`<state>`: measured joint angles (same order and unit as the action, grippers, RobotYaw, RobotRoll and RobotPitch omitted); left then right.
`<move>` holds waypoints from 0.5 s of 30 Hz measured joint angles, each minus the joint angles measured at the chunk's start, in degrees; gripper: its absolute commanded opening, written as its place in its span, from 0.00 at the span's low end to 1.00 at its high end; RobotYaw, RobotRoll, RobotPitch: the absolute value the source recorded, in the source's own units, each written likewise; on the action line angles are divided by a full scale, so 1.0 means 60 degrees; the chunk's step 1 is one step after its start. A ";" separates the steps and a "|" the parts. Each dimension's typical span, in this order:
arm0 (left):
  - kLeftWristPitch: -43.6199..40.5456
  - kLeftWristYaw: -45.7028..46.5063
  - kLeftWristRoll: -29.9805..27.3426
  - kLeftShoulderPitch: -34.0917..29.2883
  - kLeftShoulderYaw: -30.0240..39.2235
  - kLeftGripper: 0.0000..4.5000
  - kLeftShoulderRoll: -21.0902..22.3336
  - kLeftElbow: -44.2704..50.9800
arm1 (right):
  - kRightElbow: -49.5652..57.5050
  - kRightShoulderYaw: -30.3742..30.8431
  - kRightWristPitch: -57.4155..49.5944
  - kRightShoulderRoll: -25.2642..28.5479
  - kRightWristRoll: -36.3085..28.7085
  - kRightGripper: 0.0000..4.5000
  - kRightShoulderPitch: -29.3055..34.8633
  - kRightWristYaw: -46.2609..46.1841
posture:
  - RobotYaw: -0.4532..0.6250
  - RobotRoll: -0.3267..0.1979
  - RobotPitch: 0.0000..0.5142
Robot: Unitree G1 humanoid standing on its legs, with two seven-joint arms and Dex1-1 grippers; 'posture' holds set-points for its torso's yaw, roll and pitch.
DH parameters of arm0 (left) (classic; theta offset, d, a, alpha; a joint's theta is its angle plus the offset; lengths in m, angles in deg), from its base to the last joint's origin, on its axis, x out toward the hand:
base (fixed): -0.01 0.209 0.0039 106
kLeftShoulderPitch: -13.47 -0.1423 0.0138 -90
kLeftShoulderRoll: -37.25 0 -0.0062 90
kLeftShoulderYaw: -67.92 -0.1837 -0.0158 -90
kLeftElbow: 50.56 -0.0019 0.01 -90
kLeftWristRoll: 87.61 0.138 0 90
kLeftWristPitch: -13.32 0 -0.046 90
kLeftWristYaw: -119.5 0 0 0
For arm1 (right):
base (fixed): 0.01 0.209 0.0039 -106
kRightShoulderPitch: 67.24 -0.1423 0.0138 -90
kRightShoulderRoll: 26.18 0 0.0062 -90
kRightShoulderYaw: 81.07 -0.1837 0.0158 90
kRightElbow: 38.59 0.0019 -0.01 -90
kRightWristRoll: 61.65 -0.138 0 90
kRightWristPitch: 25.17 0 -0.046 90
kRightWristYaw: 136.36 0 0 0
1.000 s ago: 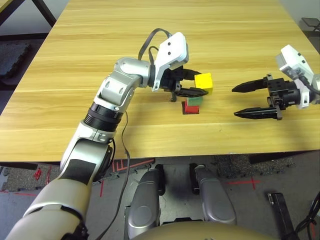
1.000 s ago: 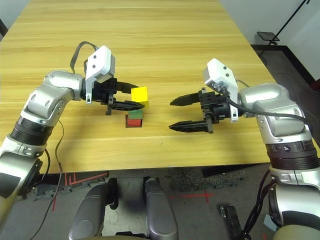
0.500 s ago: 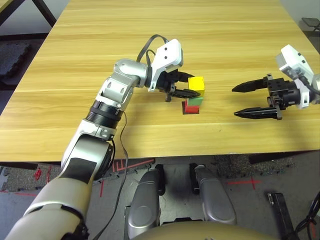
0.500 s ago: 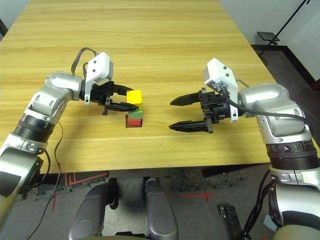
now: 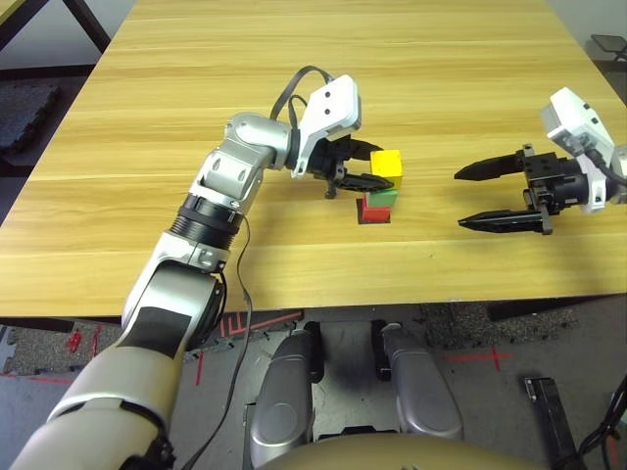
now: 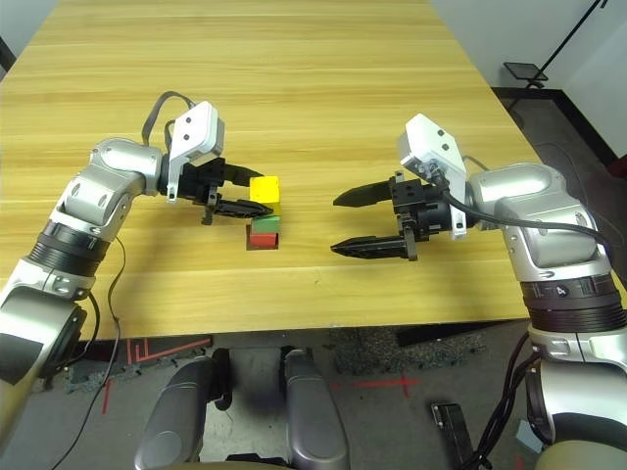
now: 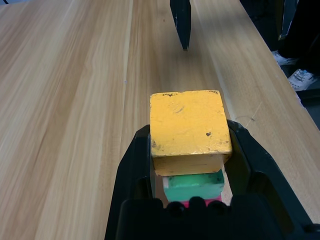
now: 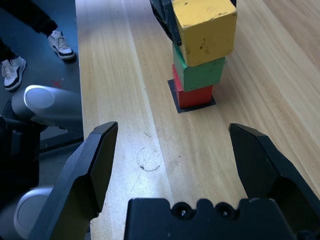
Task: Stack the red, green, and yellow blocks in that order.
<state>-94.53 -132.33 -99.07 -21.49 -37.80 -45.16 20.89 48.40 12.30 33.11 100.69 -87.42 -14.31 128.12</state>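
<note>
Since a second ago the left end effector [image 5: 364,166], clamped on the yellow block [image 5: 386,164], has carried it toward 10 o'clock onto the green block [image 5: 383,199] and red block [image 5: 372,212]; the right end effector [image 5: 495,195] gapes at 3 o'clock.

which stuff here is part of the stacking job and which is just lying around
Part of the job:
- red block, bottom of the stack
- green block, on the red
- yellow block, on top, gripped by the left gripper

Just there:
- black patch under the stack
- right gripper, open, off to the side
- table
</note>
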 measured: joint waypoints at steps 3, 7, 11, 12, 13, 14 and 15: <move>-0.0006 -0.0018 0.0004 0.0000 -0.0001 0.46 0.0003 0.0013 | -0.0051 0.0022 0.0007 -0.0012 0.0007 1.00 -0.0005 0.0000 | 0.53 0.69 0.43; -0.0004 -0.0091 0.0057 0.0000 -0.0008 0.46 0.0038 0.0012 | -0.0051 0.0022 0.0009 -0.0012 0.0007 1.00 -0.0005 0.0000 | 0.53 0.69 0.43; 0.0030 -0.0162 0.0131 0.0000 -0.0022 0.46 0.0080 0.0011 | -0.0051 0.0022 0.0009 -0.0012 0.0007 1.00 -0.0005 -0.0001 | 0.53 0.69 0.43; 0.0042 -0.0168 0.0145 0.0000 -0.0022 0.46 0.0080 0.0011 | -0.0049 0.0022 0.0009 -0.0012 0.0006 1.00 -0.0005 -0.0001 | 0.53 0.69 0.43; 0.0064 -0.0171 0.0168 0.0001 -0.0021 0.46 0.0080 0.0011 | -0.0044 0.0022 0.0008 -0.0012 0.0004 1.00 -0.0005 -0.0002 | 0.53 0.69 0.43; 0.0077 -0.0173 0.0177 0.0002 -0.0021 0.46 0.0080 0.0011 | -0.0041 0.0022 0.0008 -0.0012 0.0003 1.00 -0.0005 -0.0002 | 0.53 0.69 0.43; 0.0100 -0.0178 0.0202 0.0002 -0.0020 0.46 0.0080 0.0011 | -0.0027 0.0022 0.0007 -0.0012 -0.0001 1.00 -0.0004 -0.0002 | 0.53 0.69 0.43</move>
<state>-93.93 -133.40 -97.86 -21.48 -37.92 -44.68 20.96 48.24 12.43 33.15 100.61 -87.42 -14.33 128.11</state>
